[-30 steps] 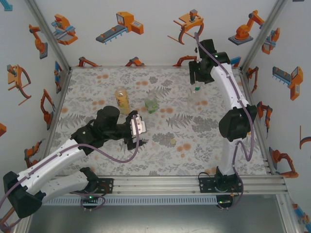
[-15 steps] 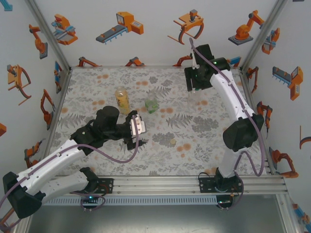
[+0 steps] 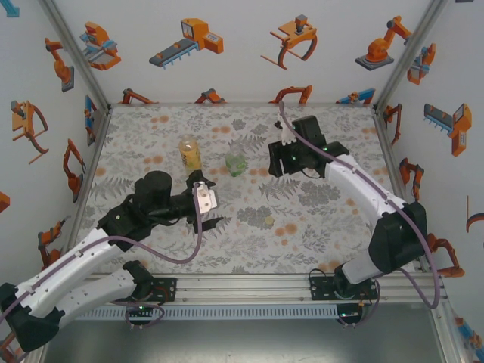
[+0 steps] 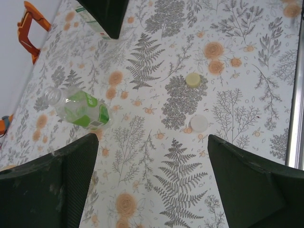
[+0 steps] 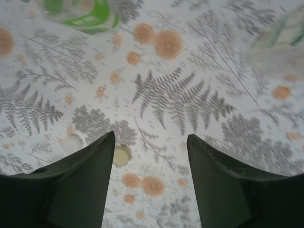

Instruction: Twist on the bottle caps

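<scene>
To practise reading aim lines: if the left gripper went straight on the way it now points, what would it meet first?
Probably the bare table cover, between the green bottle and the white cap; depth is uncertain.

My floral-print table (image 3: 151, 128): an amber bottle (image 3: 189, 153) and a short green bottle (image 3: 236, 164) stand near each other toward the back, while a yellow-green cap (image 3: 268, 220) and a white cap (image 4: 199, 123) lie close together nearer my arms' bases.
</scene>
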Robot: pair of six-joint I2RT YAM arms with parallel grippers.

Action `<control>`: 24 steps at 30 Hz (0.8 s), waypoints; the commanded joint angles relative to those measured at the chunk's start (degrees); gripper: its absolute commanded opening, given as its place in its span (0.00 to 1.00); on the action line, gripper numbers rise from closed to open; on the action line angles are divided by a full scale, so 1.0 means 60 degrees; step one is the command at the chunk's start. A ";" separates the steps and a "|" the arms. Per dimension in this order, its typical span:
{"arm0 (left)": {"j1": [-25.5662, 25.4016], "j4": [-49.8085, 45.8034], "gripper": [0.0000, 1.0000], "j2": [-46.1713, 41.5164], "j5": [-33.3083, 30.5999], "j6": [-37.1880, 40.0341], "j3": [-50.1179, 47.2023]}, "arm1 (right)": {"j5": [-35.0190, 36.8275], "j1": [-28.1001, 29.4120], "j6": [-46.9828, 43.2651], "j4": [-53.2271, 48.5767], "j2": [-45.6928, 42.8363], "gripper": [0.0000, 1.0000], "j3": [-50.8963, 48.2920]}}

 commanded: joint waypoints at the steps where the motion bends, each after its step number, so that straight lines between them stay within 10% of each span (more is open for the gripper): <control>1: 0.0077 0.0295 0.89 -0.0146 -0.0210 -0.0192 -0.0100 | -0.0879 0.0393 -0.0067 0.3418 -0.0501 0.59 -0.1204; 24: 0.0135 0.0323 0.89 -0.0040 -0.0125 -0.0254 -0.0119 | 0.1854 0.2003 0.0693 1.2110 0.2501 0.79 -0.2957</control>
